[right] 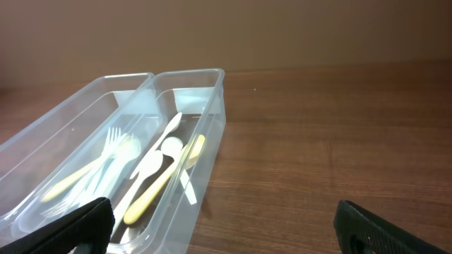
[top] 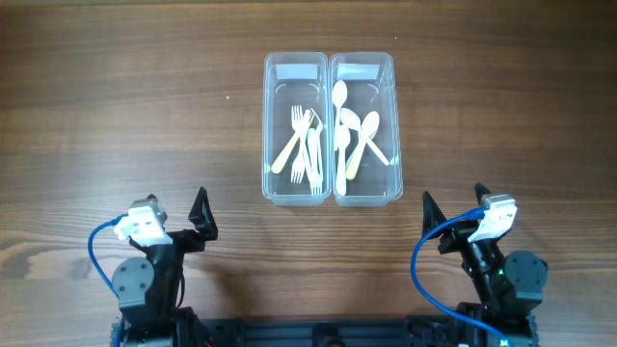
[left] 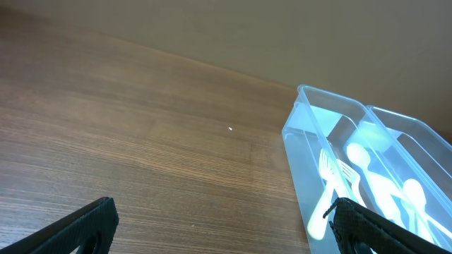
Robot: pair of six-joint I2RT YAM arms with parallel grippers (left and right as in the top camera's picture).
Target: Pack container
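The clear twin container [top: 330, 60] stands at the table's centre back, also in the left wrist view [left: 296, 134] and the right wrist view [right: 212, 120]. Its left bin holds several white and yellow forks [top: 305, 145]. Its right bin holds several white and yellow spoons [top: 353, 130]. My left gripper [top: 202, 220] is open and empty at the front left, well short of the container. My right gripper [top: 453, 220] is open and empty at the front right, also apart from it. The wide-spread black fingers show in the left wrist view [left: 224, 226] and the right wrist view [right: 224, 226].
A brown wooden table [top: 116, 116] lies under everything. Blue cables loop beside each arm base at the front edge.
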